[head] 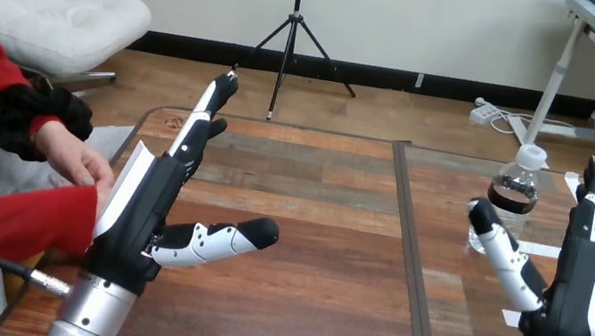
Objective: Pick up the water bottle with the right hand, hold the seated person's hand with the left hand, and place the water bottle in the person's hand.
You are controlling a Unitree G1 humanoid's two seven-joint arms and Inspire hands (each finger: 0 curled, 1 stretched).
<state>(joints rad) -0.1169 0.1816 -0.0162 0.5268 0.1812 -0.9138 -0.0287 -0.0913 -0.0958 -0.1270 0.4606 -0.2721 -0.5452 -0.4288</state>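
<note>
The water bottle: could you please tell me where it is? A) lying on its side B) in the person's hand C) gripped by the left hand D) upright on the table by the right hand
D: the water bottle stands upright on the table beside the open right hand.

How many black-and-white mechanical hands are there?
2. The left hand is at the left edge of the wooden table, beside the person's hand; the right hand is near the clear plastic water bottle.

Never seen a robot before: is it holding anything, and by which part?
Nothing: left hand and right hand are open; the water bottle stands ungripped.
</note>
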